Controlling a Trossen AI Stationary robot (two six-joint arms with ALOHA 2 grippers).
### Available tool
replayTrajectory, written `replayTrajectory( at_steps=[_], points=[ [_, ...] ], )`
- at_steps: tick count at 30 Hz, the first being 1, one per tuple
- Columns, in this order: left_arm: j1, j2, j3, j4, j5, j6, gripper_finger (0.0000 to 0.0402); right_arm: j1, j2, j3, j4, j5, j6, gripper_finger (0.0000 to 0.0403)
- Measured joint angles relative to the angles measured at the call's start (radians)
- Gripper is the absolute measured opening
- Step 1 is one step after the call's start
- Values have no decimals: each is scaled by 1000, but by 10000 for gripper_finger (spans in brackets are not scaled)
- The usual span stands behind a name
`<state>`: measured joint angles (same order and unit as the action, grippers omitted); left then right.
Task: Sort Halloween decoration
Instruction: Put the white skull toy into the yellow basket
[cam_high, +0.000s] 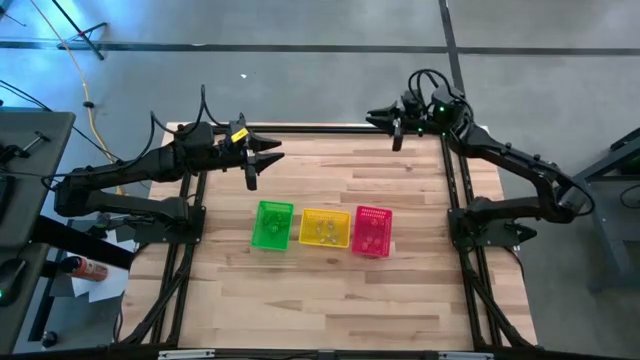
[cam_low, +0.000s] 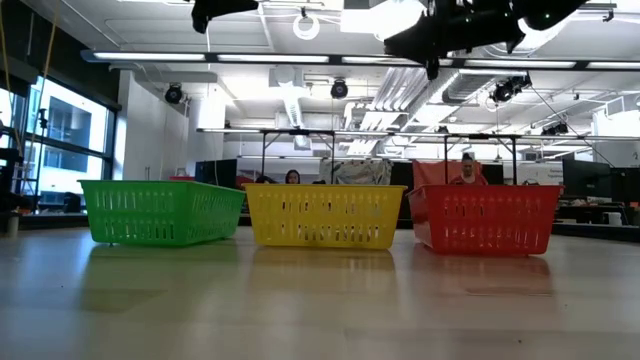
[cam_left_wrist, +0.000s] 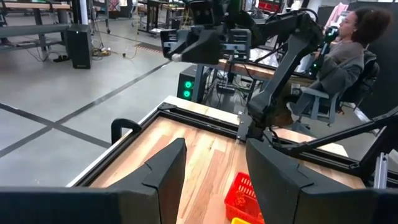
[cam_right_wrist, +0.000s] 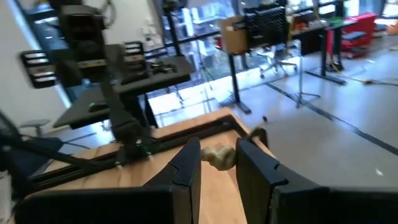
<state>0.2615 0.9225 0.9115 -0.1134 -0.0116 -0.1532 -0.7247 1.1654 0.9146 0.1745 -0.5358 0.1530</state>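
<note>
Three baskets stand in a row mid-table: green (cam_high: 272, 225), yellow (cam_high: 325, 228) and pink (cam_high: 372, 231). Tiny trinkets lie inside them: green ones (cam_high: 270, 224), pale ones (cam_high: 324, 229) and reddish ones (cam_high: 370, 236). My right gripper (cam_high: 386, 119) hangs raised over the table's far edge, shut on a small pale trinket (cam_right_wrist: 218, 156). My left gripper (cam_high: 270, 152) is open and empty, raised over the far left of the table. In its wrist view, its gap (cam_left_wrist: 214, 171) frames bare wood and the pink basket (cam_left_wrist: 244, 198). My right gripper pinches the pale trinket (cam_right_wrist: 217, 157) between its two fingers, at their free ends. The trinket is lifted clear of the table, and a rounded lump of it bulges out past the fingertips (cam_right_wrist: 190, 154). Which part of it the fingers are on cannot be told.
A black frame rail (cam_high: 330, 128) runs along the table's far edge, with rails down both sides. The near half of the wooden tabletop (cam_high: 330, 300) lies in front of the baskets. A seated person (cam_left_wrist: 348, 53) shows beyond the table's right side.
</note>
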Motion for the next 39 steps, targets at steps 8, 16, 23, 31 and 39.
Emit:
replayTrajectory(
  at_steps=[8,16,23,31,39],
  points=[
    [0,0,0,-1,-1,0,156,168,-2,0,97,-5,-126,66],
    [0,0,0,-2,-1,0,156,313,-2,0,151,4,-82,66],
    [0,0,0,-2,-1,0,156,437,-2,0,152,89,-92,66],
    [0,0,0,-2,0,0,156,509,0,0,149,140,-134,66],
    [0,0,0,-2,28,1,156,525,1,0,145,165,-131,66]
  ],
)
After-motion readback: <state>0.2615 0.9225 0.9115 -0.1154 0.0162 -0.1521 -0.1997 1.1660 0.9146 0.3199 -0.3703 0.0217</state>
